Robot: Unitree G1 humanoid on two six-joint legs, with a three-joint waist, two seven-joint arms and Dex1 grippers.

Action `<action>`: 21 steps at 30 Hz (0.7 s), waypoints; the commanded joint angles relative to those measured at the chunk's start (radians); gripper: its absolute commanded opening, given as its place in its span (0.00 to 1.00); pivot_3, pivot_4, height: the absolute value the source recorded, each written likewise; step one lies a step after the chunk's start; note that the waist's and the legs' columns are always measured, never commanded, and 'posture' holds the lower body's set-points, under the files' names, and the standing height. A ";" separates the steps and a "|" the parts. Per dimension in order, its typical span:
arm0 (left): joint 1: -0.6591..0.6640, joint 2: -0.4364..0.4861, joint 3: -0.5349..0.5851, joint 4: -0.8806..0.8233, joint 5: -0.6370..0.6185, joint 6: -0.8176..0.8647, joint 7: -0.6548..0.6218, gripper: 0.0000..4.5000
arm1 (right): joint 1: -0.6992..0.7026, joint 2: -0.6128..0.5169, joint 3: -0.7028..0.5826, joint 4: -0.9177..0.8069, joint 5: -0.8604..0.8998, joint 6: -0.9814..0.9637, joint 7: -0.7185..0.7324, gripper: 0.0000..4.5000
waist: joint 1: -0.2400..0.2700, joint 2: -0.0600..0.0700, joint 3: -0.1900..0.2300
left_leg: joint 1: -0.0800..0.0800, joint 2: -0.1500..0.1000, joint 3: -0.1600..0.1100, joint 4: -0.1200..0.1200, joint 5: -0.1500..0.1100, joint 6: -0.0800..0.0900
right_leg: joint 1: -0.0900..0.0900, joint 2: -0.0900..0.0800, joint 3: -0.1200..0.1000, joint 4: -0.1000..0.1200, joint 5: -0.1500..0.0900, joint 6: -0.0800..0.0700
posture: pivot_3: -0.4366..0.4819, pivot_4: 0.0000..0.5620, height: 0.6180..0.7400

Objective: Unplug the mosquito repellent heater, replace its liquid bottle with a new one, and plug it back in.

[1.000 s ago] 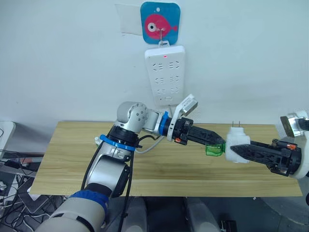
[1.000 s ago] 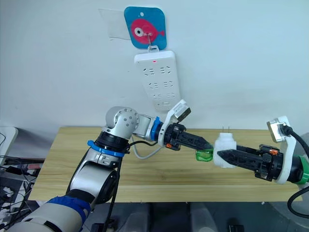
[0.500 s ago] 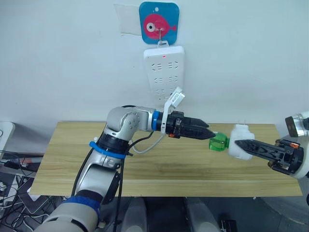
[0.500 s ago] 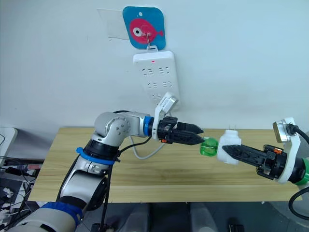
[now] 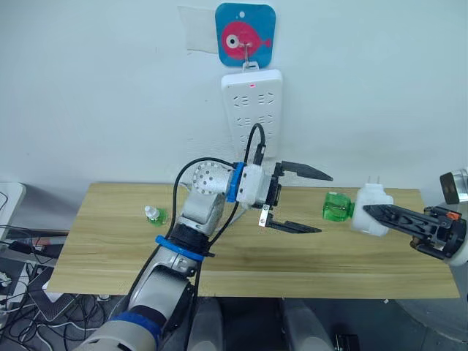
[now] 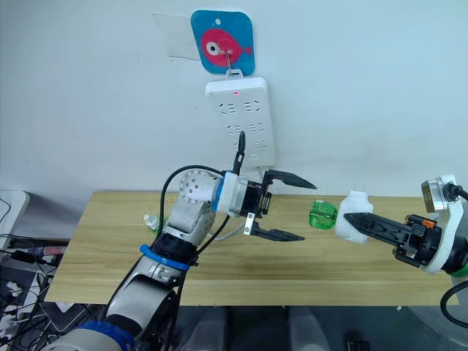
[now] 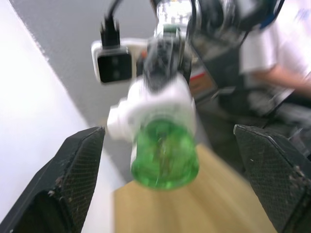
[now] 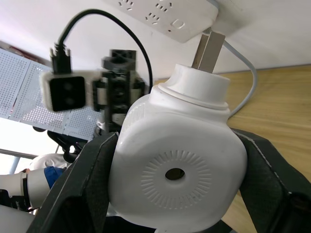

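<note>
My right gripper (image 5: 368, 211) is shut on the white mosquito repellent heater (image 5: 368, 197) and holds it above the table's right end, prongs (image 8: 209, 48) pointing up. A green liquid bottle (image 5: 336, 207) sticks out of the heater towards my left gripper (image 5: 325, 204). That gripper is wide open just short of the bottle, one finger (image 5: 303, 172) above and one below, touching nothing. In the left wrist view the green bottle (image 7: 165, 153) sits between the spread fingers (image 7: 73, 174). A second small bottle (image 5: 153, 214) with green liquid stands on the table at the left.
A long white power strip (image 5: 252, 110) hangs on the wall under a blue fish hook (image 5: 245, 33), its cord trailing to the wooden table (image 5: 110, 248). A person in a white shirt (image 7: 286, 48) is behind my right arm in the left wrist view.
My left gripper has let go of the green bottle, rolled and opened wide. The arm shifted, uncovering the small bottle on the table. The right gripper drifted slightly right with the heater.
</note>
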 commanded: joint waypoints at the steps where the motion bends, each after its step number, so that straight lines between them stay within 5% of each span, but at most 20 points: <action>1: -0.048 -0.031 0.007 0.083 0.023 -0.174 0.021 1.00 | -0.028 0.006 -0.017 -0.030 0.027 -0.008 0.020 0.70 | 0.000 0.000 0.000 | 0.000 0.000 0.000 0.000 0.000 0.000 | 0.000 0.000 0.000 0.000 0.000 0.000 | 0.47 0.46 1.00; 12: -0.114 -0.067 0.000 0.204 0.025 -0.336 0.066 1.00 | -0.073 0.031 0.018 -0.063 0.027 -0.032 0.000 0.70 | -0.009 0.000 0.000 | 0.000 0.000 0.000 0.000 0.000 0.000 | 0.000 0.000 0.000 0.000 0.000 0.000 | 0.47 0.46 1.00; 21: -0.102 -0.057 -0.018 0.182 -0.038 -0.283 0.005 0.50 | -0.094 0.023 0.028 -0.046 0.027 -0.028 -0.007 0.70 | -0.009 0.000 0.000 | 0.000 0.000 0.000 0.000 0.000 0.000 | 0.000 0.000 0.000 0.001 0.000 0.000 | 0.47 0.46 1.00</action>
